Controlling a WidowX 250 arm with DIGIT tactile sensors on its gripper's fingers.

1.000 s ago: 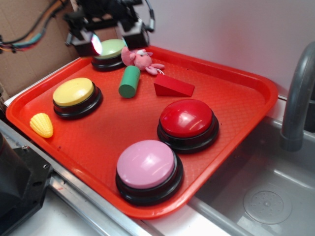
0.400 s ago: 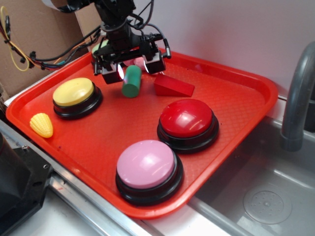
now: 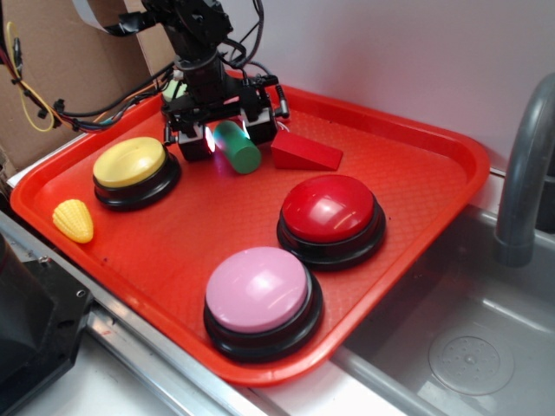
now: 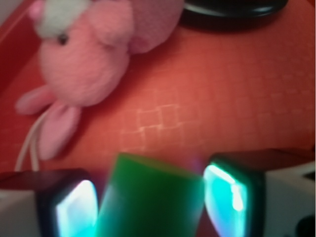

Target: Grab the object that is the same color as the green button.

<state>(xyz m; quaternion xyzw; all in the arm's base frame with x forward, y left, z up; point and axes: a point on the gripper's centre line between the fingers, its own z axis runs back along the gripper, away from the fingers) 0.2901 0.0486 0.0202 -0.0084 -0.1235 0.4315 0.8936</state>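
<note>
The green cylinder block [image 3: 242, 149] lies on its side on the red tray [image 3: 416, 173], near the back. My gripper [image 3: 227, 137] is down over it, one finger on each side, jaws nearly closed on it. In the wrist view the cylinder [image 4: 153, 192] sits tilted between the two glowing pads [image 4: 74, 210]; the left pad touches it and the right one is just off its corner. The pale green button [image 3: 174, 89] is mostly hidden behind the gripper at the tray's back left.
A pink plush toy [image 4: 84, 59] lies just beyond the cylinder. A red wedge [image 3: 305, 152] sits right of the gripper. A yellow button [image 3: 130, 162], yellow corn [image 3: 73, 219], a red button [image 3: 329, 210] and a pink button [image 3: 258, 290] share the tray. Sink and faucet [image 3: 525, 173] at right.
The gripper came from above the green button down to the cylinder. Its fingers have drawn closer together, and the cylinder has turned so that its near end points right.
</note>
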